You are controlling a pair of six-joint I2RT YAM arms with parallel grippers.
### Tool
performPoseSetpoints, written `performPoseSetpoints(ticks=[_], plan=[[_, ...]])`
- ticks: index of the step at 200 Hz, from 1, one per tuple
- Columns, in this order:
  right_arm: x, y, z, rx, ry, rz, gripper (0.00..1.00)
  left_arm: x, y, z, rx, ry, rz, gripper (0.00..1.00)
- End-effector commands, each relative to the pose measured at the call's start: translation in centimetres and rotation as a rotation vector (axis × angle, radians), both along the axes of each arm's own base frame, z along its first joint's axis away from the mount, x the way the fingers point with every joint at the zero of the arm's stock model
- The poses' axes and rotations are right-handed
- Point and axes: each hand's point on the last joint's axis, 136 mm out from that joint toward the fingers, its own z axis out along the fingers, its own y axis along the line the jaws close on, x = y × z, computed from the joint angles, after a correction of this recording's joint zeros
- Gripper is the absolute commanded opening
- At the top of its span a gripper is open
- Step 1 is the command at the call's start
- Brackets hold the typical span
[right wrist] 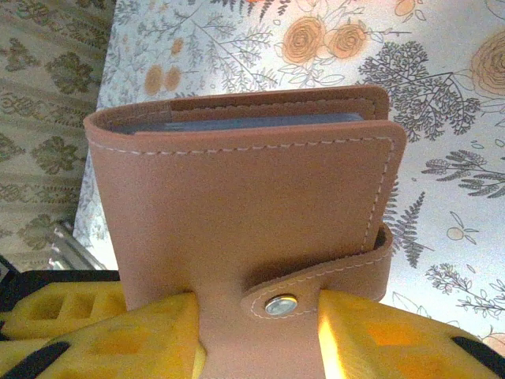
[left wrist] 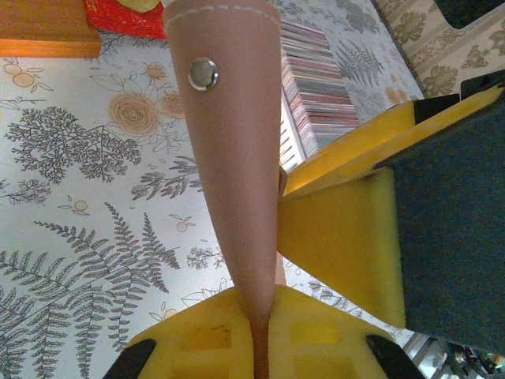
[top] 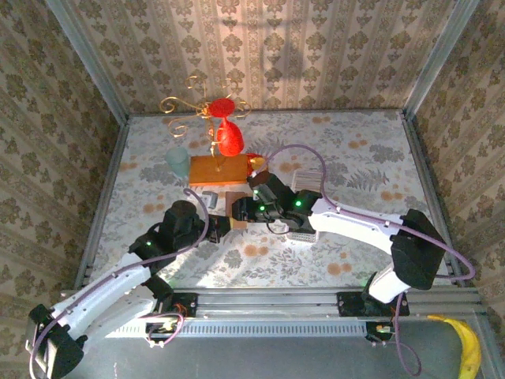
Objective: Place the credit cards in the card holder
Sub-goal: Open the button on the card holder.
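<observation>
1. Left end effector (left wrist: 256, 338) clenched on holder (right wrist: 245, 181), mid-desk.
2. Right end effector (right wrist: 256, 320) straddles its strap (right wrist: 319, 286) (grip unclear).
3. Holder: likely light, floppy leather; pinch the stiffer spine (right wrist: 102, 181).
4. Cards (left wrist: 316, 87) to its right: thin, slippery.

Robot test booth; wallpapered walls (top: 316, 47), aluminium frame (top: 268, 302)
</observation>
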Motion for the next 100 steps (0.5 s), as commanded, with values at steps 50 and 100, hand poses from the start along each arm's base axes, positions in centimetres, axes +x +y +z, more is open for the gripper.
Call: performPoseSetpoints(ticks=[50, 100], plan=[[1.6, -2.7, -2.7, -0.169, -0.008, -0.135, 0.26, 0.3, -1.0, 3.8, -0.088, -0.091, -0.031, 0.0], [1.3, -3.8, -3.3, -0.204, -0.006, -0.153, 0.2, -0.1, -1.5, 3.8, -0.088, -0.046, -0.059, 0.0]])
